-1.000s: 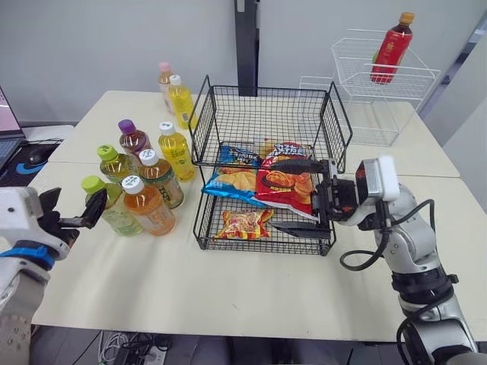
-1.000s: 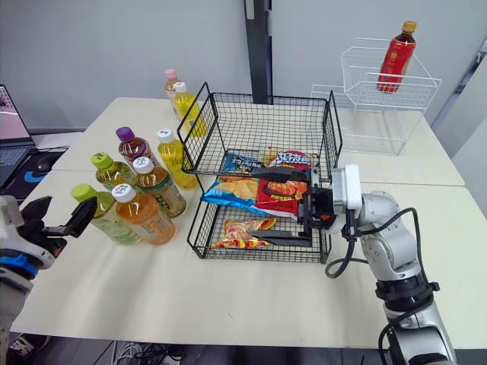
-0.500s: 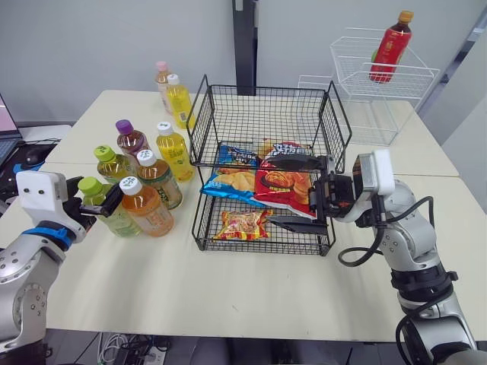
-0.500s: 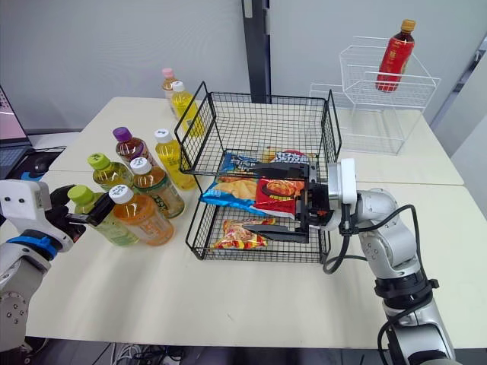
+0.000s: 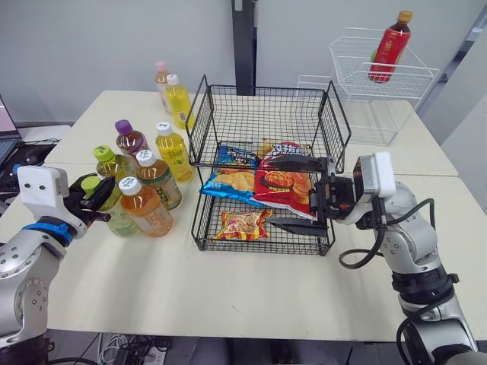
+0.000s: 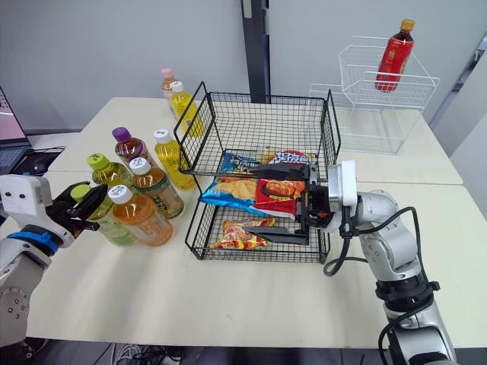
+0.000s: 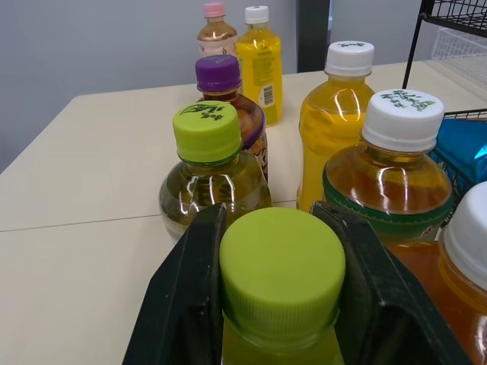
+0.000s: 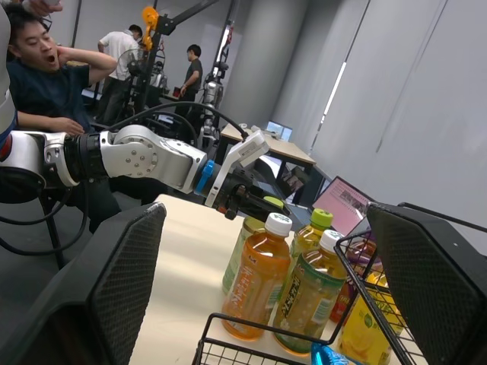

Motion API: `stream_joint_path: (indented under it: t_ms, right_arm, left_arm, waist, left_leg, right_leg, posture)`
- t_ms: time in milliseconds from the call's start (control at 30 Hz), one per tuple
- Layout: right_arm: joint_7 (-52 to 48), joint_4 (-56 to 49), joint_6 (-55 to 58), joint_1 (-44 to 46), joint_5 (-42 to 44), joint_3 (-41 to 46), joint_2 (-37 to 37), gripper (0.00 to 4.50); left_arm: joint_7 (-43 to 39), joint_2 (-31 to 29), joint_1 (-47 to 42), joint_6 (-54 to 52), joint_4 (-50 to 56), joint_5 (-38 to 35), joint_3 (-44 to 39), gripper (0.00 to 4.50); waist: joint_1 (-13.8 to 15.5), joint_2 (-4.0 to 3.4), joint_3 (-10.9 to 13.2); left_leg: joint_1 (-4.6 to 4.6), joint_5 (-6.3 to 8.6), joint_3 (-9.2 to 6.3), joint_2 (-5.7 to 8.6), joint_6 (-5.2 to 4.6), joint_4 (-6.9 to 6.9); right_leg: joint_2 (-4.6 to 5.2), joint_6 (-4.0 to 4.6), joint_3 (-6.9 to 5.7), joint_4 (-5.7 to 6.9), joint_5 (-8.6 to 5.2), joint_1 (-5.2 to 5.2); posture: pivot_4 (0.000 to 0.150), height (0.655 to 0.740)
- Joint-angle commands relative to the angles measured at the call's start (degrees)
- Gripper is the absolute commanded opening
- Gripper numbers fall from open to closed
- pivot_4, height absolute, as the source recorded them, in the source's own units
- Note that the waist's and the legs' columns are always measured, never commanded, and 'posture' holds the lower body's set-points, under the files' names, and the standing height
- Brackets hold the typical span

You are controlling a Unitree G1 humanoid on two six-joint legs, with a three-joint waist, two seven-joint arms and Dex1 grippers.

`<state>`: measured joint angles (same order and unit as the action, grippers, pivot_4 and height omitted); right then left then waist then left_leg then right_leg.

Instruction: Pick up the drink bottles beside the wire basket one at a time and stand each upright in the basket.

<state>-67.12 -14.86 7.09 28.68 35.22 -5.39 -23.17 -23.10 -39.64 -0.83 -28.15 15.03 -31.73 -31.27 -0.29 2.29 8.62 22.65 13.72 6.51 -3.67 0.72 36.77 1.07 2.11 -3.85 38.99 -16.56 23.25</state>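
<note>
left tool point(image 5: 95, 196) closed on cap of bottle point(image 7: 281, 274), at cluster's near-left edge | counter point(image 5: 228, 296) seen open nearward | right tool point(image 5: 270, 192) held wide at right edge of basket point(image 5: 262, 114)

You've got a white rack point(image 5: 396, 90) holding a red bottle point(image 5: 386, 50) at the table's point(image 5: 228, 289) far right, snack bags point(image 5: 283, 185) mid-table, a laptop point(image 6: 6, 122) off its left.

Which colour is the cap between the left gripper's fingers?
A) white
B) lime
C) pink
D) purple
B: in the left wrist view the left gripper has its fingers against both sides of the lime cap.
</note>
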Motion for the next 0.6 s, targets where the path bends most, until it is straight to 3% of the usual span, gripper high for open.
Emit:
stream_joint_path:
  t_ms: [33,267,533,600]
  right_arm:
    - [-0.09,-1.71,-0.35,0.13,0.60,0.75,-0.35,4.50]
    - [0.64,-2.65,0.20,-0.06,0.77,0.64,-0.42,4.50]
    - [3.07,-4.89,0.41,-1.27,-0.68,-0.03,-0.59,4.50]
    - [5.88,-5.76,0.83,-1.42,-1.92,0.22,-0.35,4.50]
  left_arm:
    - [0.13,-0.24,1.36,0.31,-0.05,0.84,-2.80,1.37]
    - [-2.71,-1.94,3.10,0.32,2.74,-3.48,-9.60,1.37]
    - [-10.38,-9.45,5.89,-7.64,5.13,-13.17,-21.86,1.37]
    - [-13.96,-13.82,7.05,-12.20,5.31,-16.27,-25.57,1.37]
  waist:
    - [-0.03,0.00,0.00]
    - [-0.94,0.04,0.06]
    - [-1.05,0.71,0.75]
    - [-1.08,0.73,0.78]
  left_leg:
    - [-0.01,0.00,0.00,0.00,0.00,0.00]
    - [0.00,0.00,0.01,-0.02,0.00,-0.03]
    - [0.16,0.00,-0.07,0.00,0.02,-0.01]
    - [0.17,0.01,-0.07,0.03,0.03,-0.01]
  right_leg:
    - [0.00,0.00,0.00,0.00,0.00,0.00]
    - [0.00,-0.16,0.00,0.00,-0.09,0.02]
    - [0.07,-0.16,-0.08,-0.06,-0.09,0.08]
    - [0.10,-0.16,-0.09,-0.06,-0.09,0.08]
  posture:
    - [0.150,0.7400]
    - [0.150,0.7400]
    - [0.150,0.7400]
    - [0.150,0.7400]
